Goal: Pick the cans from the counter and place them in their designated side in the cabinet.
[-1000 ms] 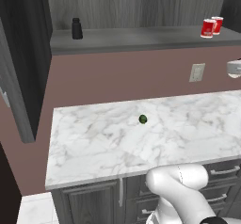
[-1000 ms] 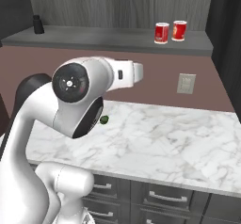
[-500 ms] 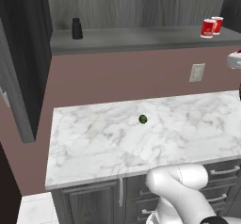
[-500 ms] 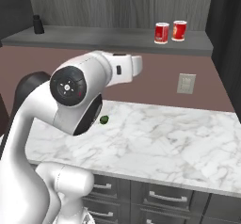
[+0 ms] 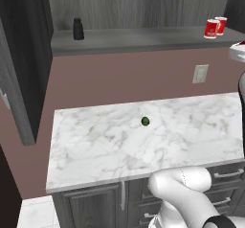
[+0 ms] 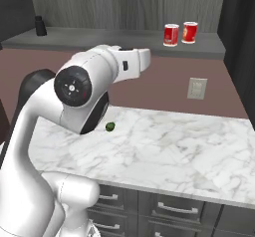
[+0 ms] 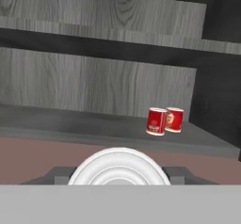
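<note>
Hand view: two red cans (image 7: 164, 121) with silvery tops close together on cabinet shelf (image 7: 70, 124); claw holding a can.

In the right base view the robot's own white arm (image 6: 79, 86) covers the left part of the worktop (image 6: 164, 151) but doesn't overlap the small green ball (image 6: 110, 127). In the left base view the worktop's right end runs past the picture's edge, and the two cans (image 5: 215, 27) on the cabinet shelf (image 5: 143, 38) overlap, so the rear one is partly hidden. Their label markings are too small to read, and the black bottle (image 5: 78, 29) shows no detail.
</note>
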Tool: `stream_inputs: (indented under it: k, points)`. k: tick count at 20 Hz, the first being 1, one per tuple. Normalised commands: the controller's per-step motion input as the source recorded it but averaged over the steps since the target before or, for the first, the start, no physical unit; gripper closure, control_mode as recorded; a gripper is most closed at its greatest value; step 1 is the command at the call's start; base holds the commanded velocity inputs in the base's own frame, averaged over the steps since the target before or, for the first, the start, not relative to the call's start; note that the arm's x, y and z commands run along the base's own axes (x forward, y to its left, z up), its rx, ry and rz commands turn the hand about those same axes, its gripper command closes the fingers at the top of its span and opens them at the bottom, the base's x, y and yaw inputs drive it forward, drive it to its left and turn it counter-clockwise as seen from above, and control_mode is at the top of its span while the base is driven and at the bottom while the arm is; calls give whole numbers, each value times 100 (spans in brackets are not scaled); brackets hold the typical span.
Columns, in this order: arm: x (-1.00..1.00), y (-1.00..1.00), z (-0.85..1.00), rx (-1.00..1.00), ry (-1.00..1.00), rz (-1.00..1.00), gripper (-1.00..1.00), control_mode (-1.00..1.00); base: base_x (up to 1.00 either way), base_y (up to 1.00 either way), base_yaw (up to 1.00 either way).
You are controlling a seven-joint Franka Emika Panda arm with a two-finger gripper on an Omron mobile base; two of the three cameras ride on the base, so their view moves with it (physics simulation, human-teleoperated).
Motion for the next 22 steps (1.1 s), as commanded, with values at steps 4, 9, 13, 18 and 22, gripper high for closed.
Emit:
stream_inputs:
  k: [4,9,13,18,22]
  points:
    - [3,0,27,0,-2,0,100,-100,0,0,0]
    - [1,3,22,0,0,0,100,-100,0,0,0]
    - [11,12,9,0,0,0,100,-100,0,0,0]
    - [21,14,0,0,1,0,100,-100,0,0,0]
    - [13,0,0,0,0,0,100,-100,0,0,0]
